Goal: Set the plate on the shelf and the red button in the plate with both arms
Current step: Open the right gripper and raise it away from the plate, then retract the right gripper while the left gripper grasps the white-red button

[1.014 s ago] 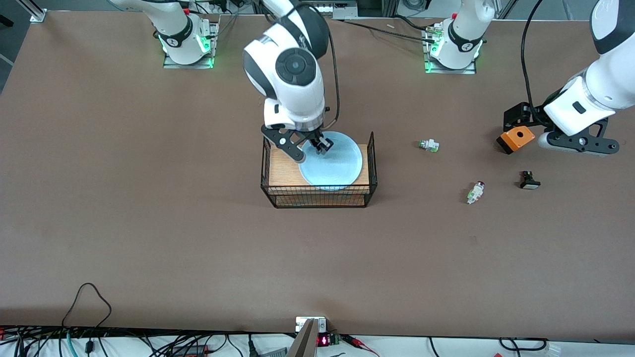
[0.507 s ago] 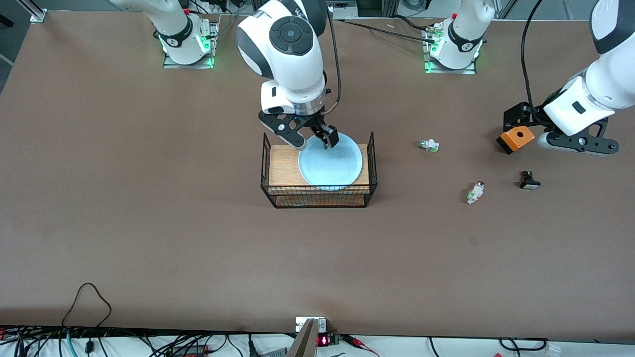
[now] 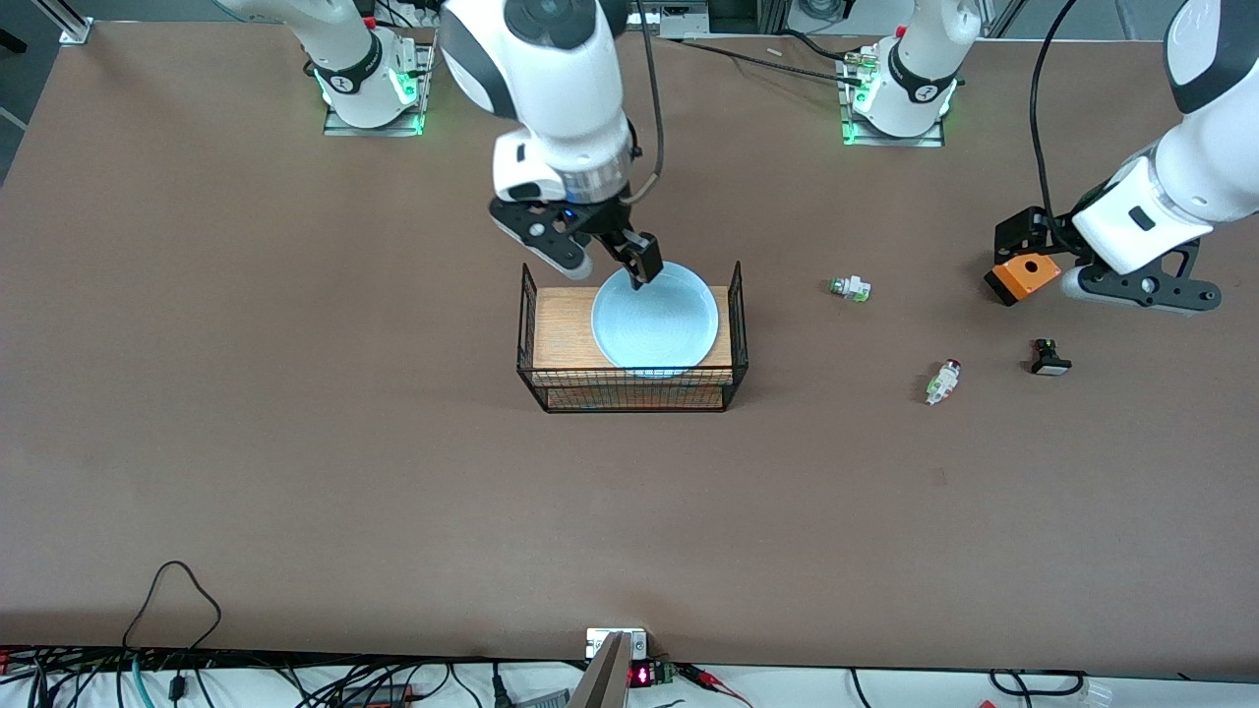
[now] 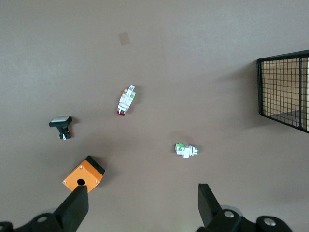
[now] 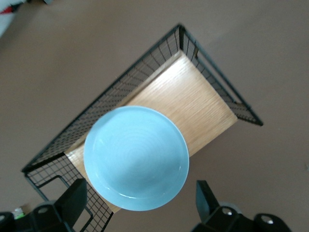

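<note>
Lying on its side on the desk [image 3: 295, 472], the red button [image 3: 943, 381] waits alone, untouched. A bit farther off, the plate [image 3: 655, 320] sits on the wooden shelf of the wire rack [image 3: 631, 390]. The right gripper [image 3: 608, 267] hangs spread and empty over the plate's rim, so I think that part is done. The left gripper [image 3: 1107, 258], spread wide, hovers over an orange box [image 3: 1023, 277]; next it must reach down and pinch the black button.

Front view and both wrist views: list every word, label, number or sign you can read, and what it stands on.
None can be read.
Round marks on the two arm bases: too small to read.
Red lit display at the table edge: too small to read.
The plate, red button and orange box: no text.
</note>
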